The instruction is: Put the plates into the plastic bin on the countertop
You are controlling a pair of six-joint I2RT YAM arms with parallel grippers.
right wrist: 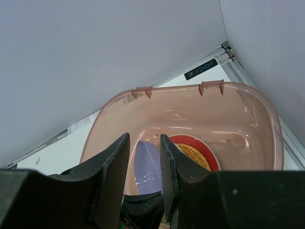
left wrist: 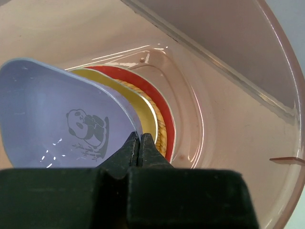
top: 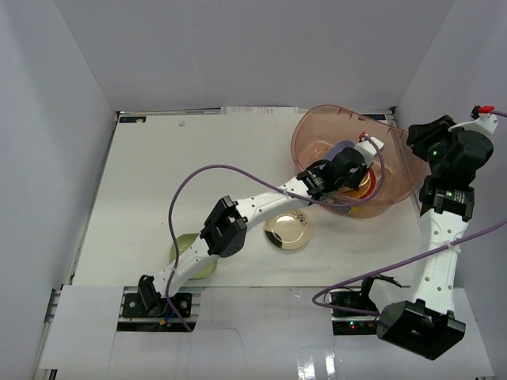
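my left fingers (left wrist: 133, 147) are clenched on the rim of the lavender plate (left wrist: 52, 119). it hangs tilted inside the plastic bin (top: 317, 120), its face spreading left of the fingers, just above the yellow plate (left wrist: 138, 102) and red plate (left wrist: 162, 107) on the bottom. letting go should drop it onto them. my right fingers (right wrist: 114, 171) stand parted and empty outside the bin's right rim. 1 gold plate (top: 287, 231) lies on the desk (top: 158, 174), nearer my left arm.
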